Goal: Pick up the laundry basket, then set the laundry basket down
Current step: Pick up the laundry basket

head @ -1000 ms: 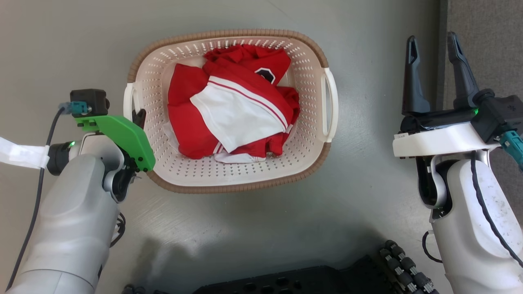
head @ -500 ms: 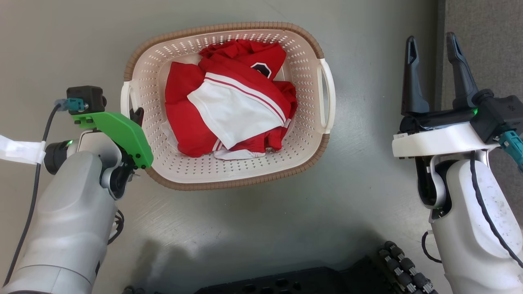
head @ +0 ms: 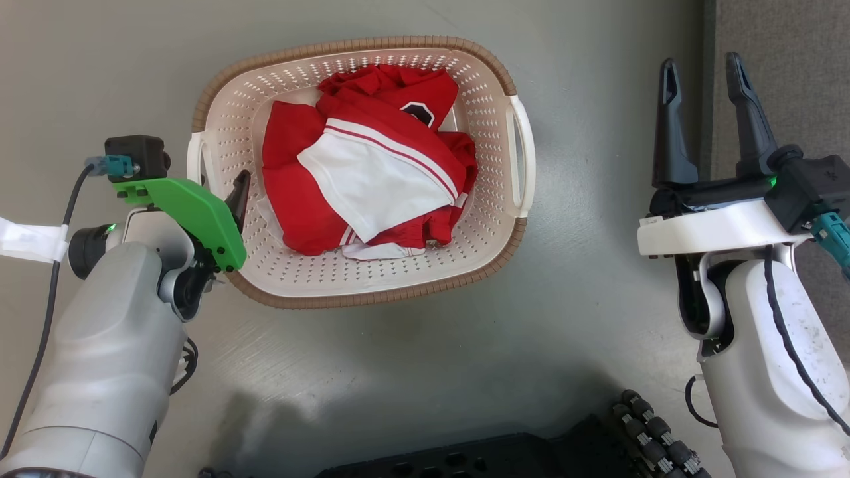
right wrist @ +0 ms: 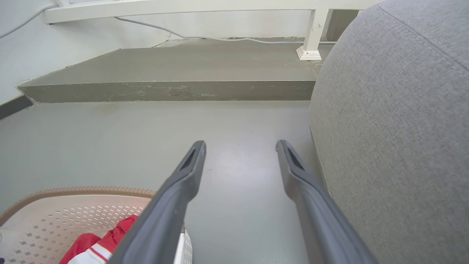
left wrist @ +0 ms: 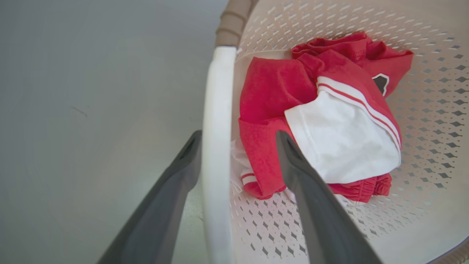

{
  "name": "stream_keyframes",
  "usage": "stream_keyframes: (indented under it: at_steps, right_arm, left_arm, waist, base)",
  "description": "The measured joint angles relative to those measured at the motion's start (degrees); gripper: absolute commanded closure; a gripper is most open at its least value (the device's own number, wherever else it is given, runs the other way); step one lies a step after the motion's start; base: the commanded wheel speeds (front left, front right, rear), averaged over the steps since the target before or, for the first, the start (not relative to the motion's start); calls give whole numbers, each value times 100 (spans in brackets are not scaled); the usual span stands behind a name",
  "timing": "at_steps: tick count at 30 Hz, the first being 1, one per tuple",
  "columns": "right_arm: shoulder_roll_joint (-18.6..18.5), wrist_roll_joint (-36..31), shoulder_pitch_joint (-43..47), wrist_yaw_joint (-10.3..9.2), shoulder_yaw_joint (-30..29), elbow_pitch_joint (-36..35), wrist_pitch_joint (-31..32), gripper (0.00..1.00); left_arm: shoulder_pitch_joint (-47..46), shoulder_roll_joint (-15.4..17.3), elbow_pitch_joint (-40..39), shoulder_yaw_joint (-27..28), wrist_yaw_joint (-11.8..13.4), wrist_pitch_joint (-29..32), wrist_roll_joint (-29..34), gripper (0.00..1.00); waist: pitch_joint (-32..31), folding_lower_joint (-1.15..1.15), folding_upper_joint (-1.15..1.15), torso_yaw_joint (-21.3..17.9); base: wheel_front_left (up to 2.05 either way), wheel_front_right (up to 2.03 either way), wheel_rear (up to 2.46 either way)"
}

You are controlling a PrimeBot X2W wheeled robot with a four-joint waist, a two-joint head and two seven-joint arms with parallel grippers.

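The laundry basket (head: 358, 299), cream perforated plastic with a brown woven-look rim, sits on the grey floor holding red and white clothes (head: 372, 179). My left gripper (head: 226, 192) is open at the basket's left white handle (head: 194, 159). In the left wrist view the handle (left wrist: 216, 146) runs between the two fingers of the left gripper (left wrist: 239, 135), one outside the basket and one inside over the clothes. My right gripper (head: 701, 66) is open to the right of the basket, apart from it, with nothing between its fingers. The right wrist view shows the right gripper (right wrist: 240, 145) over bare floor and a corner of the basket (right wrist: 73, 216).
A grey fabric surface (head: 777, 40) borders the floor on the right; it appears as a grey upholstered mass (right wrist: 395, 110) close beside the right fingers. A low concrete step (right wrist: 168, 90) and a white rail lie ahead. The robot's black base (head: 465, 458) lies along the bottom edge.
The left gripper's inner finger has swung inward over the basket's inside, so the jaws now stand apart around the handle. In the head picture the basket shifted slightly left. The right gripper looks unchanged.
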Motion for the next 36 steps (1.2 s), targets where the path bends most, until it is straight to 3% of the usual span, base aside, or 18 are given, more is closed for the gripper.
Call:
stream_keyframes:
  at_steps: [10,17,24,32,36]
  right_arm:
    - [3,0,0,-1,-80,18,0,0]
    - [4,-31,-1,3,-122,105,0,0]
    - [-13,-76,-2,26,-198,254,0,0]
    - [-36,-107,0,62,-246,474,0,0]
    - [-46,-105,15,64,-305,568,0,0]
  left_arm:
    - [-14,10,-65,-174,-1,-311,-71,0]
    - [-16,220,-111,-348,-2,-1061,226,0]
    - [12,189,-220,-380,-2,-1785,447,0]
    - [199,181,-565,-368,5,-1816,665,0]
    - [359,205,-893,-348,126,-1812,888,0]
  waist:
    - [-60,0,0,34]
    - [-262,0,0,124]
    - [-572,0,0,234]
    - [-1065,-1,0,352]
    - [-1355,0,0,405]
  base:
    - [0,0,0]
    - [0,0,0]
    - [0,0,0]
    - [0,0,0]
    - [0,0,0]
